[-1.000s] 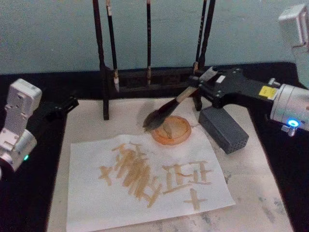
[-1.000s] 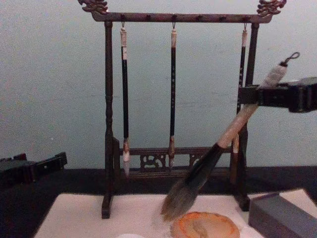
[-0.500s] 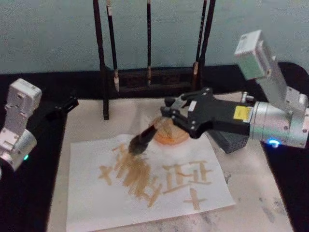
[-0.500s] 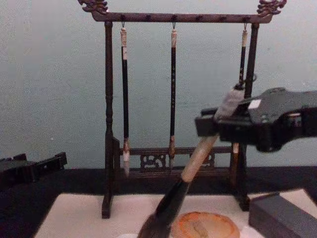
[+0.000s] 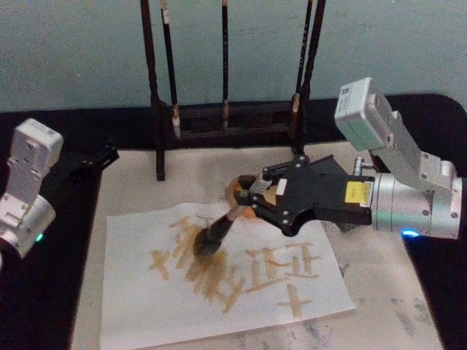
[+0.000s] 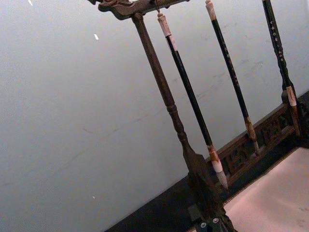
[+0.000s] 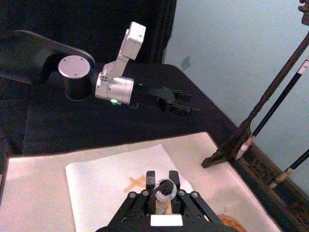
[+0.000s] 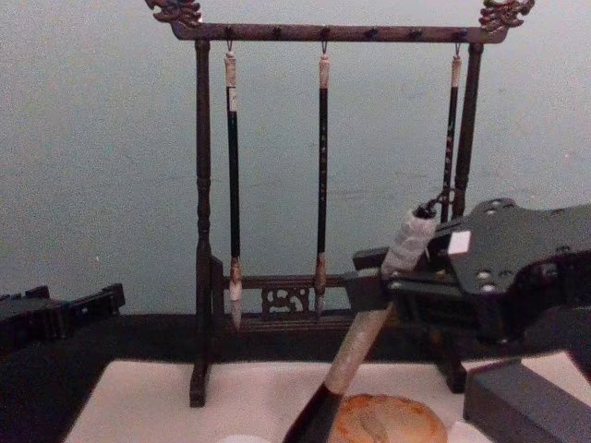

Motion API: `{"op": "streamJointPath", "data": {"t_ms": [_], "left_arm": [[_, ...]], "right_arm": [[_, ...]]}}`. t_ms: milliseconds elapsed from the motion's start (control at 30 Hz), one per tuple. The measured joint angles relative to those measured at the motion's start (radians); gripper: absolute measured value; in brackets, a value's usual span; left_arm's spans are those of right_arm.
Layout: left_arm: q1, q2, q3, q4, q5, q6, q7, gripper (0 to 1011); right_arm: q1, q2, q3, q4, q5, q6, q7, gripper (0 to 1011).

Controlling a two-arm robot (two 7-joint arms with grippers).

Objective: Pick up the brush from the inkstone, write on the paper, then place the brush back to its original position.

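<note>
In the middle of the head view the right gripper (image 5: 249, 203) was clamped on the pale handle of the brush (image 5: 219, 233), which slanted down to the lower left with its dark bristle head resting, as far as could be seen, on the paper (image 5: 146, 306) among brown strokes. The paper lay in the lower centre of the frame on a pale beige mat (image 5: 131, 182) with grey smudges at lower right, and the mat covered a black bench (image 5: 44, 292). The inkstone (image 8: 383, 420) sat on the mat just behind the paper's far edge, with a dark grey block (image 8: 526, 401) to its right. Further back stood a dark wooden brush stand (image 8: 323, 32) with three slim brushes hanging from it, before a plain pale blue-green wall (image 8: 102, 138). The left gripper (image 5: 109, 154) rested at the left edge over the bench, open and holding nothing.
</note>
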Motion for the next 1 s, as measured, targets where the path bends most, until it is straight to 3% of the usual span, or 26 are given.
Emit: {"op": "streamJointPath", "data": {"t_ms": [467, 1000], "left_arm": [[0.0, 0.0, 0.0, 0.0, 0.0, 0.0, 0.0, 1002], [0.0, 0.0, 0.0, 0.0, 0.0, 0.0, 0.0, 1002]], "right_arm": [[-0.017, 0.023, 0.041, 0.043, 0.019, -0.015, 0.035, 166], [-0.071, 0.076, 0.103, 0.069, 0.053, -0.064, 0.05, 166]]}}
